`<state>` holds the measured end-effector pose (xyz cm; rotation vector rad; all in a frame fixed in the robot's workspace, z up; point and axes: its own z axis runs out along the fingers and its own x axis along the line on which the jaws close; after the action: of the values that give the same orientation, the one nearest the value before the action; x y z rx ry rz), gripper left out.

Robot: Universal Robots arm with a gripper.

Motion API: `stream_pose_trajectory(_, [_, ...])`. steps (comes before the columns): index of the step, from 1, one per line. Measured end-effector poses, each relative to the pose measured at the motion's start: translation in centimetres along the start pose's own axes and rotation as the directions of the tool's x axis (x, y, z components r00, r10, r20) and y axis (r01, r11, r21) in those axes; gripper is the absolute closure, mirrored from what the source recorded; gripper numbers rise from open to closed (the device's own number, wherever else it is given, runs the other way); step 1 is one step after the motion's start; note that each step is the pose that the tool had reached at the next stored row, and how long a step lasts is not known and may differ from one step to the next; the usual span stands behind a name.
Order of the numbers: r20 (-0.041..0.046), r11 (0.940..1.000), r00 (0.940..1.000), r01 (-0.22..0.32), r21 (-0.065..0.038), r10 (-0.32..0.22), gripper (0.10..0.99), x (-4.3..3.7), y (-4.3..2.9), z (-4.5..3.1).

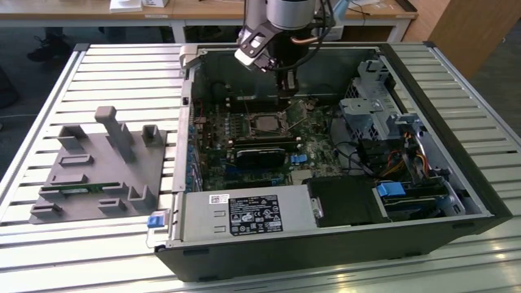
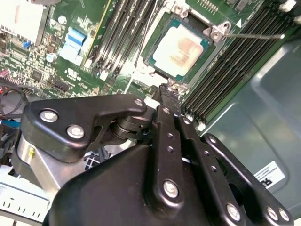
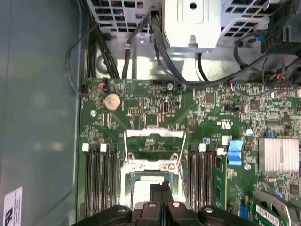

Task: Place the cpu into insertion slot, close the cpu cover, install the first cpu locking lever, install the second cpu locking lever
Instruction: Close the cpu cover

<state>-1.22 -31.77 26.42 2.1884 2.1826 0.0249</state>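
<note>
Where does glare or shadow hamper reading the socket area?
Second wrist view: warm sheen on the pale silvery square cpu, still visible. First wrist view: grey case wall shows soft reflections. Exterior view: slatted metal table glares brightly near the front.

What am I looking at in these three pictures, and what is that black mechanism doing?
A robot arm reaches down into an open computer case lying on a slatted table. The exterior view looks on from outside; both wrist views ride on the arm and face the green motherboard. The black mechanism is the gripper; its jaws are shut, nothing visible between them, beside the insertion slot. The cpu already sits in that slot, and the cpu cover is swung open. A grey parts fixture lies beside the case.
</note>
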Motion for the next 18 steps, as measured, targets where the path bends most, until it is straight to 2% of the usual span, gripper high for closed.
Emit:
stream_pose_trajectory(12, [-0.0043, 1.0, 1.0, 0.0, 0.009, 0.0, 0.98, 0.07, 2.45, 0.16])
stream_pose_trajectory(15, [-0.0066, 0.9999, 1.0, 0.0, 0.015, 0.0, 0.98, 0.09, 2.79, 0.24])
stream_pose_trajectory(18, [-0.0071, 0.9999, 1.0, -0.001, 0.015, 0.001, 0.98, 0.1, 3.02, 0.39])
